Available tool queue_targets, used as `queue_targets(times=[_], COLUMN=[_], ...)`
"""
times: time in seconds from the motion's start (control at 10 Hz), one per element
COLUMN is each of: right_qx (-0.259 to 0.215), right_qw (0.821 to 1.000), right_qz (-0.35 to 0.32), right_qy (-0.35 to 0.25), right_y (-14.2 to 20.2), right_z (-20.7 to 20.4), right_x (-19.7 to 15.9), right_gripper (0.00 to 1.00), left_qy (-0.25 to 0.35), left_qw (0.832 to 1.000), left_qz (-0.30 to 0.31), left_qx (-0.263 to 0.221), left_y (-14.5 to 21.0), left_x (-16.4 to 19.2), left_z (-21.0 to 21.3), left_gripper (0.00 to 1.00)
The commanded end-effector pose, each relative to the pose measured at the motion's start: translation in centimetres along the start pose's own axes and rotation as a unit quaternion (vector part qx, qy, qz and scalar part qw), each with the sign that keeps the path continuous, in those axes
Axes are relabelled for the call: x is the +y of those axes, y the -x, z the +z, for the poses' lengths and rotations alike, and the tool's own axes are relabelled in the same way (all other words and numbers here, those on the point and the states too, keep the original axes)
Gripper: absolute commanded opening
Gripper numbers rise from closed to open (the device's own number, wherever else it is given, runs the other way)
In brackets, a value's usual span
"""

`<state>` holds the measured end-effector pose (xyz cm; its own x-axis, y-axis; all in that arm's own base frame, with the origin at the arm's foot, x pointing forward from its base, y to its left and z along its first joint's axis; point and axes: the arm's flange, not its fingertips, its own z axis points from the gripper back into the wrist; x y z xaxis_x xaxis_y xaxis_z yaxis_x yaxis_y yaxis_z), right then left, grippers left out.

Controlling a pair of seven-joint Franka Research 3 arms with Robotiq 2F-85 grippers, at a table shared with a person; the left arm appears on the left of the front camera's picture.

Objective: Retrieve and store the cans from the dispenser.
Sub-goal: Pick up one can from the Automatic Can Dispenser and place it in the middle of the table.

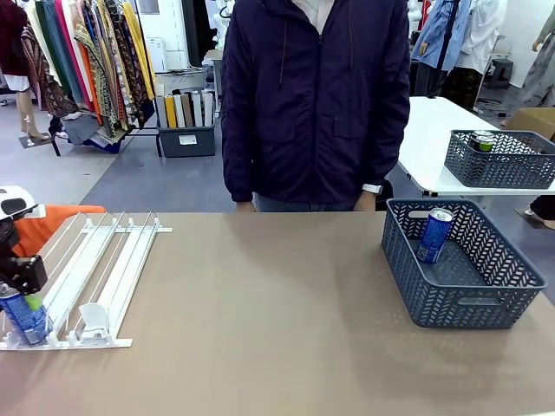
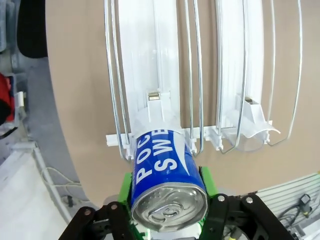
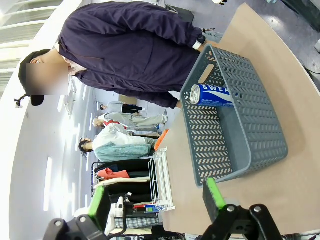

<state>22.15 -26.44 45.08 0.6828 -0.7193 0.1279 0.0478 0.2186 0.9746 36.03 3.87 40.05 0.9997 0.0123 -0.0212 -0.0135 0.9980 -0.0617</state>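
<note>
At the near-left corner of the dispenser [image 1: 91, 282], I have the left gripper [image 2: 167, 192] set around a blue can [image 2: 167, 177] standing at the mouth of the outermost lane. From the left wrist view the can's long axis runs straight along the fingers, silver top toward the camera, and its body sits squarely between the 2 green pads [image 2: 125, 187], which lie against or just beside its sides; I cannot tell whether they are gripping firmly yet. The can's far end meets the white pusher block [image 2: 155, 112] and the lane's front stop. I judge the coming move is a lift clear of the rails, then a carry across the table to the grey basket [image 1: 486, 299], where 1 blue can [image 1: 434, 235] already leans. My right gripper [image 3: 157, 202] hangs with its jaws spread, empty, nearer the basket but well apart from the dispenser.
</note>
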Motion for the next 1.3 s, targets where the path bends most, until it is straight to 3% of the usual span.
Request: queue_targets(times=[0.0, 0.5, 0.8, 1.0, 1.2], right_qx=[0.001, 0.001, 0.001, 0.001, 0.001], right_qw=[1.000, 1.000, 1.000, 1.000, 1.000], right_qz=[0.014, 0.014, 0.014, 0.014, 0.014], right_qy=[-0.002, -0.002, -0.002, -0.002, -0.002], right_y=[-0.2, -0.2, -0.2, -0.2, -0.2], right_z=[0.1, 0.1, 0.1, 0.1, 0.1], right_x=[0.1, 0.1, 0.1, 0.1, 0.1], right_gripper=[1.00, 1.00, 1.00, 1.00, 1.00], left_qy=[-0.011, -0.011, -0.009, -0.012, -0.016], left_qw=[1.000, 0.999, 0.997, 0.991, 0.981], left_qz=[0.012, 0.009, -0.005, -0.018, 0.010], left_qx=[-0.019, -0.040, -0.078, -0.133, -0.193], left_y=[3.4, 3.8, 5.4, 7.4, 8.9], left_x=[-0.4, -0.1, 0.6, 1.6, 3.8], left_z=[-2.6, -0.8, 7.0, 14.0, 19.9], left_gripper=[0.00, 0.00, 0.00, 0.00, 0.00])
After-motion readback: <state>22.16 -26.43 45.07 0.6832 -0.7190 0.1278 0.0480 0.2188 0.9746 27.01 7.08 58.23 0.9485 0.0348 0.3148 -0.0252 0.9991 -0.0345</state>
